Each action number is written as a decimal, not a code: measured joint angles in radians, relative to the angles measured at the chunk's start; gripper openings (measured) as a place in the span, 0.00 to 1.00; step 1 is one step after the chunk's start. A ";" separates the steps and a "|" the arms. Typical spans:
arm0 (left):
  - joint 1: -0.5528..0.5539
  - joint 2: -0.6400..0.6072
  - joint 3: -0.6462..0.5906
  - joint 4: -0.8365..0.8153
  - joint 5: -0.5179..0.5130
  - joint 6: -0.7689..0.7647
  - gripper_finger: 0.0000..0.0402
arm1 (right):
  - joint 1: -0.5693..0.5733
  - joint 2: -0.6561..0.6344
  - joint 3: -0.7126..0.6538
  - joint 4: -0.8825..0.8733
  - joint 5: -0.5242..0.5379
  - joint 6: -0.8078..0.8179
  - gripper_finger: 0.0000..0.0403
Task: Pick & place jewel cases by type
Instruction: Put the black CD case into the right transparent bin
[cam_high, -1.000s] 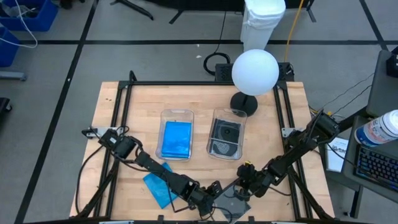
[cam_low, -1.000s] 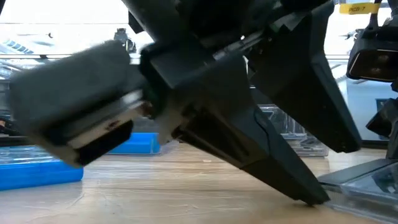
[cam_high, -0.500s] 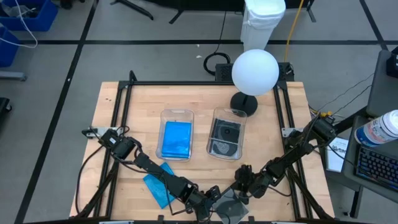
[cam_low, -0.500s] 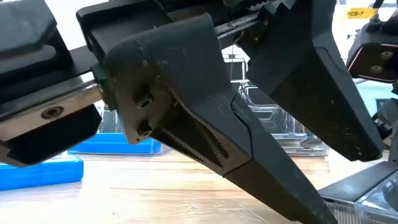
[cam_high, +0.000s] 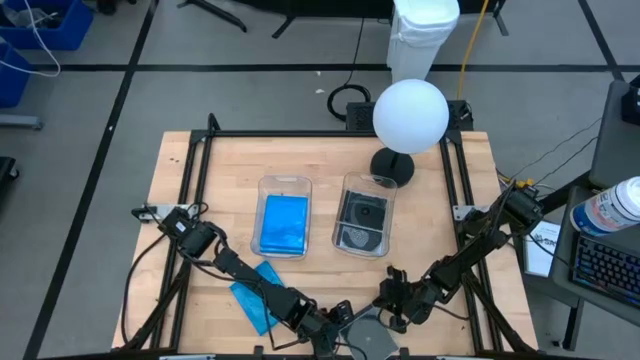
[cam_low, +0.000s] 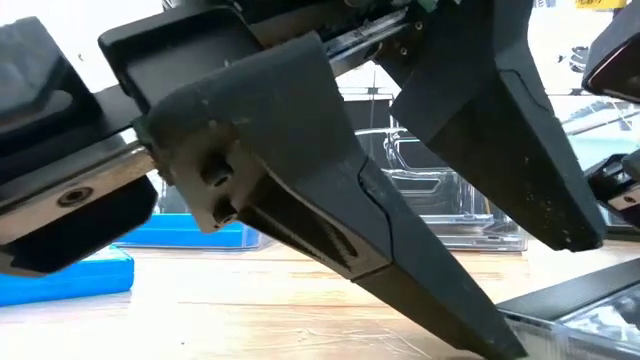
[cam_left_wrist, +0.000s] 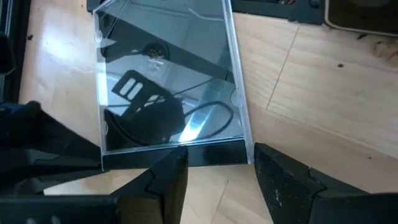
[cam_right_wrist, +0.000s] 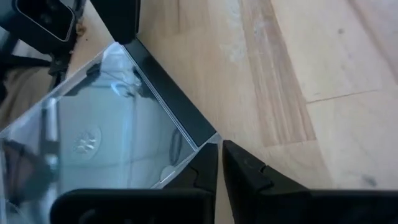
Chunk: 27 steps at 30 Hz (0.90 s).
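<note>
A clear jewel case (cam_high: 367, 338) with a black spine lies flat near the table's near edge, between my two grippers. My left gripper (cam_left_wrist: 217, 158) is open, its fingertips at the case's spine edge (cam_left_wrist: 186, 154). My right gripper (cam_right_wrist: 219, 152) is shut and stands at one corner of the same case (cam_right_wrist: 124, 137). A blue jewel case (cam_high: 254, 296) lies flat on the table to the left. Two clear bins stand mid-table: one (cam_high: 283, 222) holds blue cases, the other (cam_high: 362, 222) a clear case with a disc. My left gripper has its open fingertips (cam_left_wrist: 173, 163) right at the case's black spine edge, coming slanting down from the table's left. I cannot tell whether they touch it. My right gripper meets the case's corner (cam_right_wrist: 211, 138) with its shut fingertips (cam_right_wrist: 206, 155), slanting down from the table's right. The case lies flat on the table.
A lamp with a white globe (cam_high: 410, 115) and a black base (cam_high: 392, 166) stands behind the right bin. A black frame (cam_high: 200, 150) runs round the table top. The clear case lies close to the table's near edge (cam_high: 420, 350).
My right gripper has rolled about its own axis at the case's corner. The clear case has slid a little toward the table's near edge and turned slightly. My left gripper stays open beside it.
</note>
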<state>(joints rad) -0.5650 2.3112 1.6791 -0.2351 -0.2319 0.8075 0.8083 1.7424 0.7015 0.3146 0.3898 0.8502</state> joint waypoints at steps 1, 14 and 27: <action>0.000 0.000 0.000 -0.001 -0.006 -0.002 0.46 | 0.005 0.000 0.006 -0.013 0.013 -0.009 0.06; -0.001 -0.001 0.000 -0.007 -0.027 -0.051 0.46 | 0.009 -0.003 0.150 -0.301 0.050 -0.011 0.16; 0.001 -0.001 0.000 -0.012 -0.062 -0.060 0.46 | 0.014 -0.004 0.150 -0.310 -0.059 0.084 0.16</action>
<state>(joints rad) -0.5636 2.3100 1.6791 -0.2466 -0.2943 0.7479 0.8227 1.7382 0.8516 0.0049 0.3305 0.9343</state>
